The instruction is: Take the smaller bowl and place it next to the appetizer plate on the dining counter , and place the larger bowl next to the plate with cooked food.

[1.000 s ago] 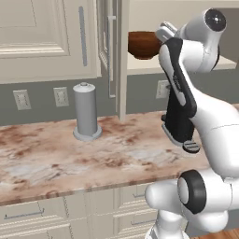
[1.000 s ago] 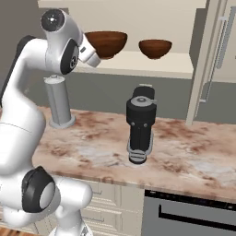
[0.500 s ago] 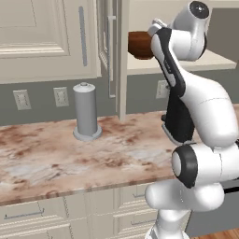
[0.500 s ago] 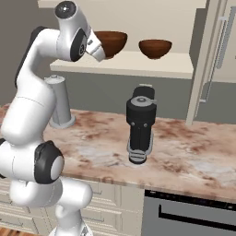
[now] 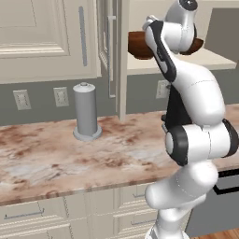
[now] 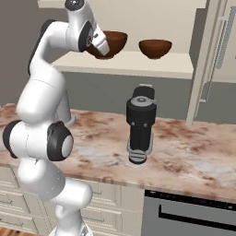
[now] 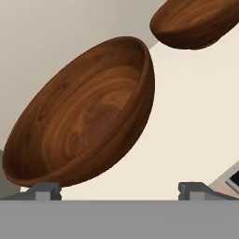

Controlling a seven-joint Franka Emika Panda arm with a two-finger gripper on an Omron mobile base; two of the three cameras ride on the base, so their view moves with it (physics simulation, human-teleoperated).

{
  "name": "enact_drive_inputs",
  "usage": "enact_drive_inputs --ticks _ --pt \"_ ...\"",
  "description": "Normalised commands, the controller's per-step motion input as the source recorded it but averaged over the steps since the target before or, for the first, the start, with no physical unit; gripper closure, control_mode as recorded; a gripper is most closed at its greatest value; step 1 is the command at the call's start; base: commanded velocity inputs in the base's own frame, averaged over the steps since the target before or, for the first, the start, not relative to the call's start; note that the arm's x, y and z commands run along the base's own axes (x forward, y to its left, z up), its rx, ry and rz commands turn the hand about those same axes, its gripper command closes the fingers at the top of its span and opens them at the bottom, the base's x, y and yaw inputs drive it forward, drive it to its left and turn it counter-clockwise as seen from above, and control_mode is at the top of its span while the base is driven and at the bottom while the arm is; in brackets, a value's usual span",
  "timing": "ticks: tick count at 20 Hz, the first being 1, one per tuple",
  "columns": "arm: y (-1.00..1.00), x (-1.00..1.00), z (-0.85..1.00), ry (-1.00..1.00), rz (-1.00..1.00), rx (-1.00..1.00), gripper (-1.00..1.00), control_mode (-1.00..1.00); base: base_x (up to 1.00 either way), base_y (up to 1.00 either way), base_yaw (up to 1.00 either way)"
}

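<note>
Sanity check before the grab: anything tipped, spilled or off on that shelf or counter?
Nothing stands out. Both round brown wooden bowls, the larger one and the smaller one, sit upright and apart on the cream shelf. The grey cylindrical canister and black appliance stand upright on the marbled counter. The gripper is open, facing the larger bowl.

text: none legible | labels: none | brands: none | numbers: none

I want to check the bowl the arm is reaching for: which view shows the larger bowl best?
The hand view: the larger bowl is close, its inside and rim plain. The right base view shows it on the shelf behind the hand; the left base view shows a good part of it.
</note>
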Motion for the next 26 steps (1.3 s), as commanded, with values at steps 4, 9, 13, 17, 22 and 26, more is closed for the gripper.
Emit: enact_drive_inputs --ticks 4,9,13,17,22,26 --pt "0.0 0.48 0.0 0.0 0.0 0.0 -1.0 -1.0 0.0 0.0 0.0" --pt "0.0 0.46 -0.03 0.0 0.0 0.0 -1.0 -1.0 0.0 0.0 0.0" --pt "0.0 0.27 -0.22 0.0 0.0 0.0 -1.0 -1.0 0.0 0.0 0.0" --pt "0.0 0.1 -0.42 0.0 0.0 0.0 -1.0 -1.0 0.0 0.0 0.0" --pt "0.0 0.11 -0.42 0.0 0.0 0.0 1.0 -1.0 0.0 0.0 0.0" --pt "0.0 0.0 0.0 0.0 0.0 0.0 1.0 -1.0 0.0 0.0 0.0"
